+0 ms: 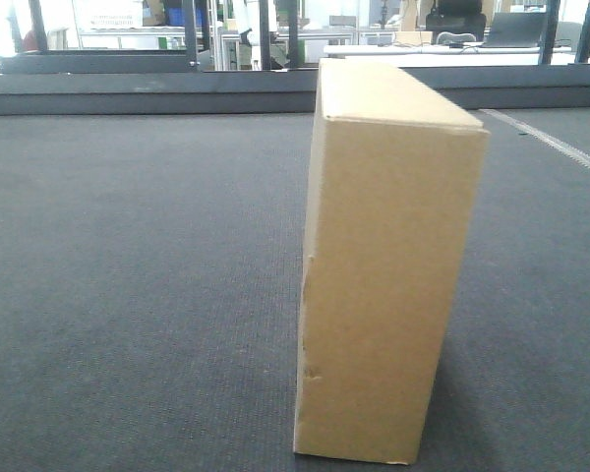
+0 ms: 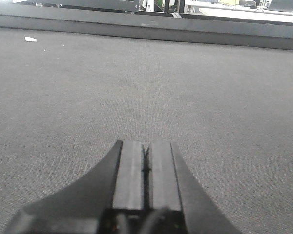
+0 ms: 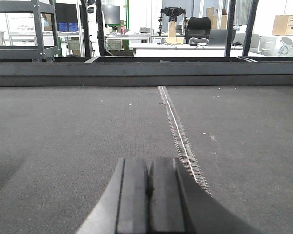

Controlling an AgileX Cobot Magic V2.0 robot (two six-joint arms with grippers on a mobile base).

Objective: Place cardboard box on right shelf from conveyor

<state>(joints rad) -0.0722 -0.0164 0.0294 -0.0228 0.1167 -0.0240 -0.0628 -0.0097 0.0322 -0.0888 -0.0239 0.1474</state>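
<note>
Dark conveyor [image 1: 128, 295] bears upright cardboard box [image 1: 383, 275]; left gripper [image 2: 146, 168] and right gripper [image 3: 148, 183] closed, empty.

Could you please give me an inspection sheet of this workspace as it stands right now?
Surface: dark grey woven conveyor, with a stitched seam across it.
Job's things: cardboard box stands upright on the conveyor, scuffs on one edge; shelf not clearly seen.
Clutter: one small white scrap on the conveyor.
Grippers: left gripper and right gripper both low over the conveyor, jaws shut, holding nothing.
Cables: nothing seen.
Surroundings: raised rail, then desks and an office chair.
</note>
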